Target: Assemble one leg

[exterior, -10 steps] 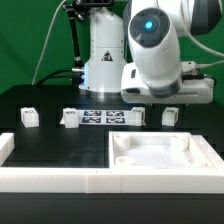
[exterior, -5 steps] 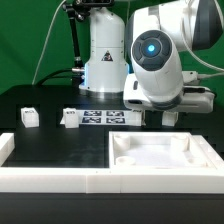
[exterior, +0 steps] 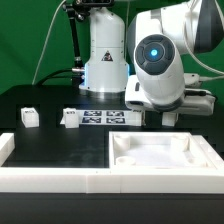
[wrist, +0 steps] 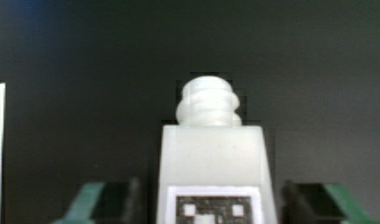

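Arm moving lower since the earlier frames, big white wrist joint with the blue light [exterior: 155, 52] dropping; loose parts staying put.

Dark green fingers [wrist: 107, 202] of the two-finger gripper [wrist: 213, 200] are standing apart, one on each side of the leg. A thin dark gap is showing on both sides, so they are not clamping it. Small white plastic block-shaped leg [wrist: 213, 155] is sitting between them, ribbed rounded stud [wrist: 208, 100] at one end, black-and-white square tag [wrist: 213, 208] facing the wrist camera, black table [wrist: 98, 60] behind it.

In the exterior view the gripper is hiding behind the arm. A white block [exterior: 166, 117] is peeking out under it near the table's far edge; cannot tell if it is the same leg. Three more like legs [exterior: 28, 117] [exterior: 70, 119] [exterior: 136, 117] are sitting along the far edge, flat white marker board [exterior: 100, 118] lying among them. Large white square tray-like panel [exterior: 150, 135] is resting by the front right corner, and a white L-shaped rail [exterior: 40, 180] is running along the front edge.
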